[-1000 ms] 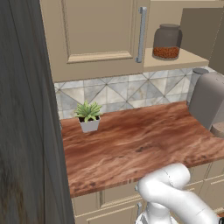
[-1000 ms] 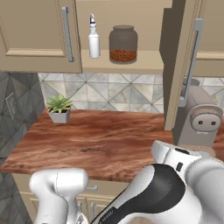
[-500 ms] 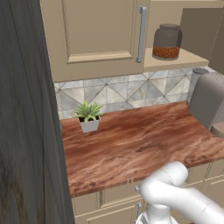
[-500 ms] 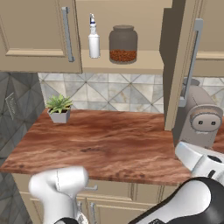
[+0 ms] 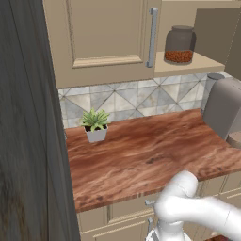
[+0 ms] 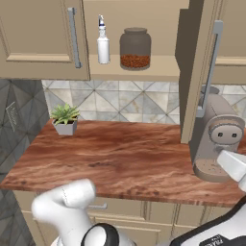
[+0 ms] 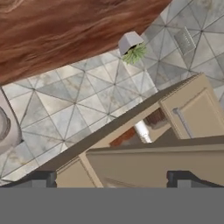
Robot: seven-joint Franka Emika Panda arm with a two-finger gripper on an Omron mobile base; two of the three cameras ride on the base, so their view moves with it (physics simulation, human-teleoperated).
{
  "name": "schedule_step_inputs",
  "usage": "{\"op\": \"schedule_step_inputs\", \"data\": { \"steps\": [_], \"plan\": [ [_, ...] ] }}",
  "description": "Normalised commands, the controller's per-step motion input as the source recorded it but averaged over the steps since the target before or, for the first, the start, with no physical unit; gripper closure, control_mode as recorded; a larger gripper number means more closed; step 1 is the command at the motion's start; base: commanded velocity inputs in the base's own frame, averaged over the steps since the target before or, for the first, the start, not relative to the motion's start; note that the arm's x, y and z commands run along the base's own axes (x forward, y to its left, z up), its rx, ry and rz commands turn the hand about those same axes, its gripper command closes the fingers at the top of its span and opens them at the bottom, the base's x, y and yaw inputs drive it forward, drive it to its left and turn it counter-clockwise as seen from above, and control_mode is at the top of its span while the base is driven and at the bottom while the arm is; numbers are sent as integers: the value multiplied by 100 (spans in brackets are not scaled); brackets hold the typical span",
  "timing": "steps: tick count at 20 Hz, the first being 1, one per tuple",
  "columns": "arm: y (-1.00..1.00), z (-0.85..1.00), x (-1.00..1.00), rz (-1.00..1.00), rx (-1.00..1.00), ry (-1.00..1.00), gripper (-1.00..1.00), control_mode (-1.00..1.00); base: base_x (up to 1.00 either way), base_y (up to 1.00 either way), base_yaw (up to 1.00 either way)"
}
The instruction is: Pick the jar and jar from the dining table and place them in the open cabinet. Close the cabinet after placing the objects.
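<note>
The gripper (image 7: pixel 112 181) shows as two small dark tips at the bottom of the hand view, wide apart with nothing between them. Past them is the edge of the open cabinet door (image 7: pixel 153 159), very close. Deeper in are the white spray bottle (image 7: pixel 141 131) and the jar of reddish-brown grains (image 7: pixel 123 137), both on the cabinet shelf.

In the left base view, that jar (image 5: pixel 179 44) stands on the open shelf (image 5: pixel 200 62), beside the shut door with the long silver handle (image 5: pixel 151 36). Below is the wooden bench (image 5: pixel 146 155) with a little potted plant (image 5: pixel 95 126) and a grey coffee machine (image 5: pixel 223 108).

In the right base view, the jar (image 6: pixel 135 48) stands just beside the spray bottle (image 6: pixel 103 40). The open door (image 6: pixel 202 72) sticks out toward the robot, above the coffee machine (image 6: pixel 221 139). I can see a second jar in the hand view.

The door looks like the next job. I think the gripper should touch its outer face near the handle (image 6: pixel 210 67) and push slowly, so it swings shut without bumping the coffee machine.
</note>
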Motion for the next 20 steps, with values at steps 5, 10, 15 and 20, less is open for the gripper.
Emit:
{"op": "schedule_step_inputs", "data": {
  "steps": [5, 10, 15, 20],
  "plan": [
    [-43, 0, 46, 19, 8, -6, -100, -100, 0, 0, 0],
    [-28, 1, 45, 19, 6, -5, -100, -100, 0, 0, 0],
    [-4, 9, 27, 11, 2, -1, -100, -100, 0, 0, 0],
    [3, 28, 0, 7, -1, -6, -100, -100, 0, 0, 0]
  ]
}}
